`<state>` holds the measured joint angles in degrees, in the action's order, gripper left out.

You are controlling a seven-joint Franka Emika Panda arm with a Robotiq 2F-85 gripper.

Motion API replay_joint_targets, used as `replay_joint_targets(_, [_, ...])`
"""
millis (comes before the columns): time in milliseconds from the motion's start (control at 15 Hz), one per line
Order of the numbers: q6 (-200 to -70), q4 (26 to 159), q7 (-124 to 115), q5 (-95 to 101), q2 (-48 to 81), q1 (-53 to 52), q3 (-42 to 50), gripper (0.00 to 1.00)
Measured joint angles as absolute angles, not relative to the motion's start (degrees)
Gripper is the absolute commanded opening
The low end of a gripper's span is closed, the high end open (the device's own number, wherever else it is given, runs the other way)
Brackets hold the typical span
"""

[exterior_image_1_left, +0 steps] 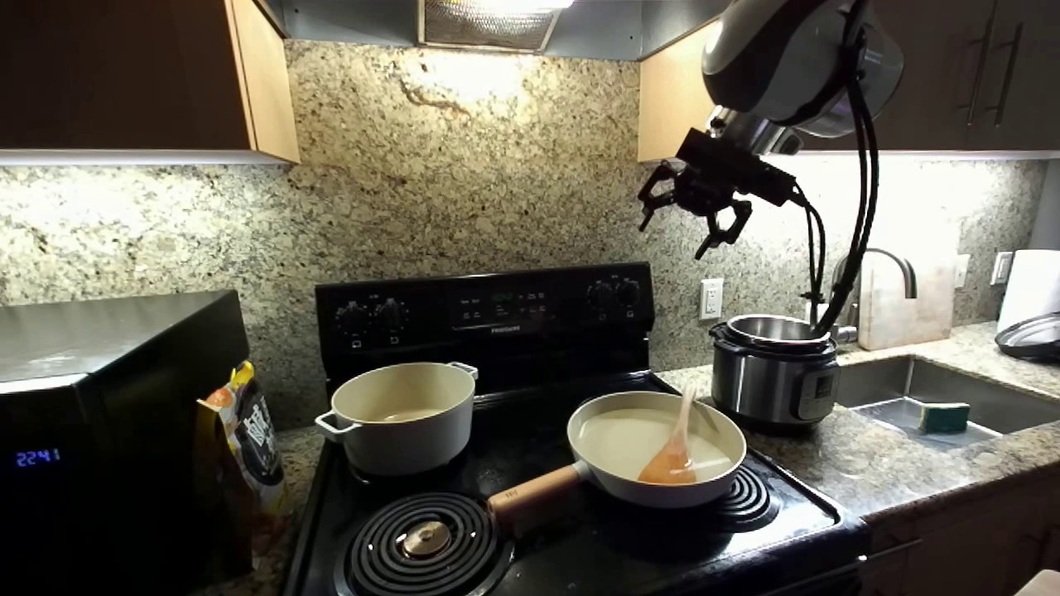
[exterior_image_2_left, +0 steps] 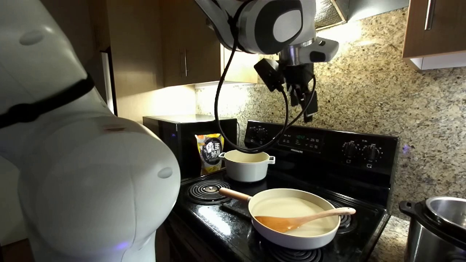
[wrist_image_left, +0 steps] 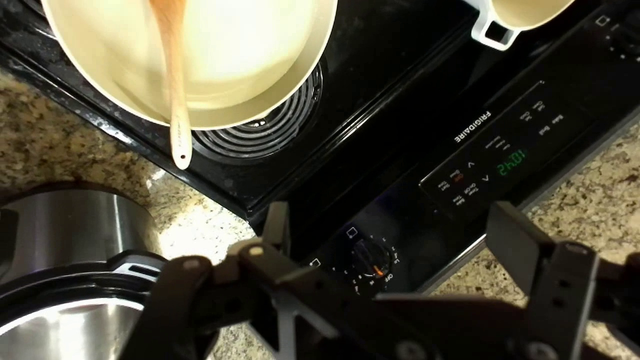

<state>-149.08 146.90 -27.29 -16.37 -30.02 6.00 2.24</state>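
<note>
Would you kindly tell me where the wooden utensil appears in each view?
In an exterior view: the wooden utensil is low, right of centre, handle pointing up.
In an exterior view: the wooden utensil is low, right of centre, handle pointing right.
Wrist view: the wooden utensil is upper left, its head partly cut off at the top.
Shared landmark: the cream-lined pan it rests in, visible in all three.

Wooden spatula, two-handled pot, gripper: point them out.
Wooden spatula point(exterior_image_2_left: 300, 220): in an exterior view, where handle and blade meet.
Two-handled pot point(exterior_image_2_left: 246, 171): in an exterior view, on its outer wall.
Gripper point(exterior_image_1_left: 673, 241): in an exterior view, midway between its parted fingertips.
</note>
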Motion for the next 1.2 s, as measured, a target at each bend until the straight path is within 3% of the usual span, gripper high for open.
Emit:
replay_joint_targets(467, [-147.5,146.4,-27.1,-23.3,-30.4,5.6,6.8,1.00])
replay_joint_targets(800, [-139.1,145.9,-27.1,-22.6,-33.4,5.7,3.6,1.00])
replay_joint_targets(1200, [-138.5,145.9,-27.1,-22.5,-34.3,5.8,3.1,1.00])
